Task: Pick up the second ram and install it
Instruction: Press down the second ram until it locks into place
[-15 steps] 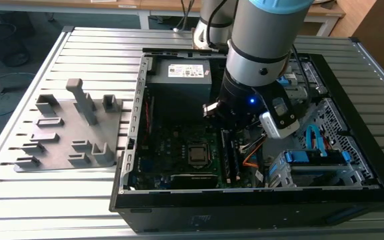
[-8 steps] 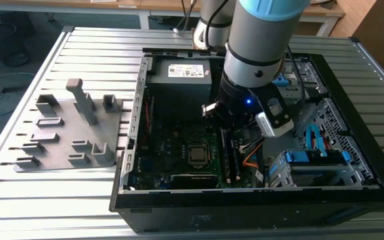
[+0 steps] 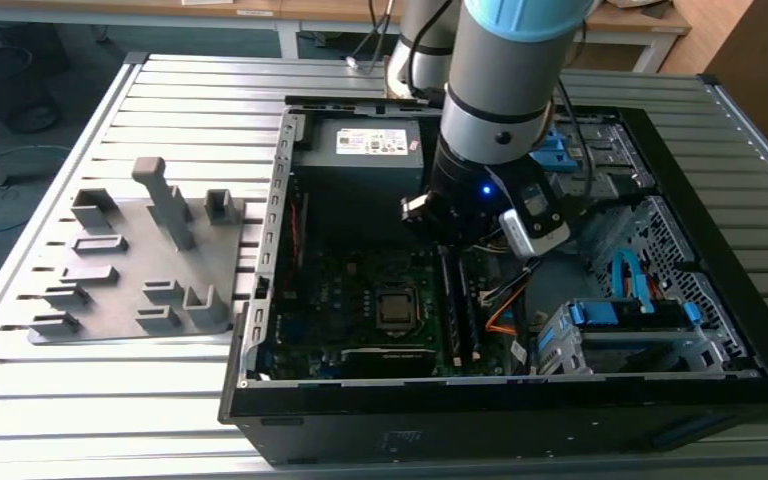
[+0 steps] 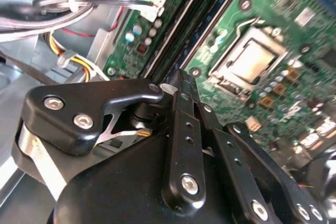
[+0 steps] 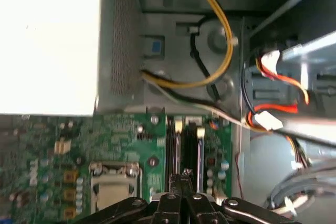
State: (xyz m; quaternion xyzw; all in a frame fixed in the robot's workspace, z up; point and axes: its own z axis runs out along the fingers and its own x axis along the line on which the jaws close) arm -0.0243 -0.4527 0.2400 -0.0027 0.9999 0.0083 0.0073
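The gripper point(image 5: 181, 174) is seen pinched shut, lowered onto the ram point(image 5: 173, 148) seated in the motherboard point(image 5: 121, 140) slots

An open computer case point(image 3: 651, 385) is lying on a slatted metal table point(image 3: 197, 90). Inside the case, a green motherboard point(image 3: 344, 300) is carrying a square processor socket point(image 3: 395, 310), and a power supply point(image 3: 357, 150) is sitting beside the board. A grey plastic holder point(image 3: 137, 260) is resting on the table, just beside the case. Yellow and orange cables point(image 5: 220, 30) are looping near the power supply.
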